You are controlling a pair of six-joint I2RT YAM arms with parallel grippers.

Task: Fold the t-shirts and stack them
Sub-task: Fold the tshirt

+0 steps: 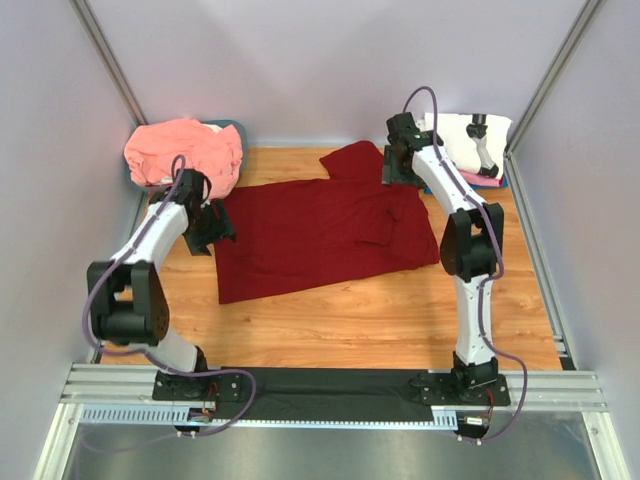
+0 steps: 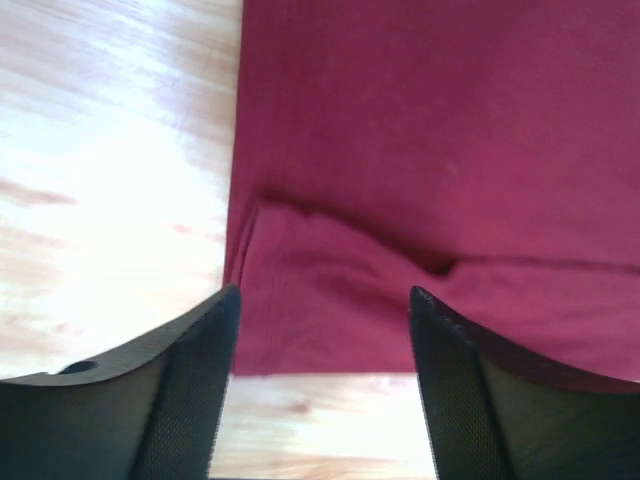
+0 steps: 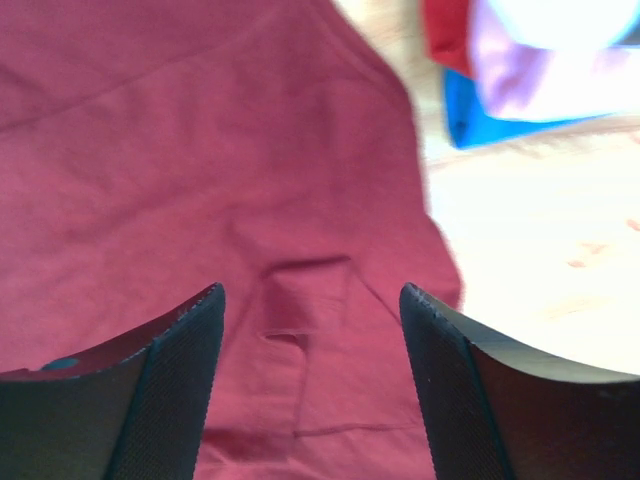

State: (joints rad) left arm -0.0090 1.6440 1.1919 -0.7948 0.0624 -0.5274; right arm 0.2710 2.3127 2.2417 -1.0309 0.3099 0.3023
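Your red shirt (image 1: 320,235) lies spread flat across the middle of the counter (image 1: 400,310), one sleeve poking out toward 12 o'clock and a small flap doubled over near its 3 o'clock edge. Your left end effector (image 1: 213,225) sits at the shirt's 9 o'clock edge with its jaws wide apart and nothing between them. From the left wrist you see its fingers (image 2: 150,400) straddling a corner of the cloth where a shallow crease runs across, with bare wood on the 9 o'clock side. Your right end effector (image 1: 400,165) hangs over the shirt's 1 o'clock corner, likewise spread wide and holding nothing. Its wrist view shows red cloth under both fingers (image 3: 150,400), with a small tucked fold between them. The salmon shirt (image 1: 185,150) is bunched in a heap at the counter's 10 o'clock corner, close to the red one. The white shirt (image 1: 468,138), black print showing, tops a pile at 2 o'clock, where blue cloth (image 3: 470,115) and pink cloth (image 3: 540,80) show at the edge, just beside the red shirt's corner
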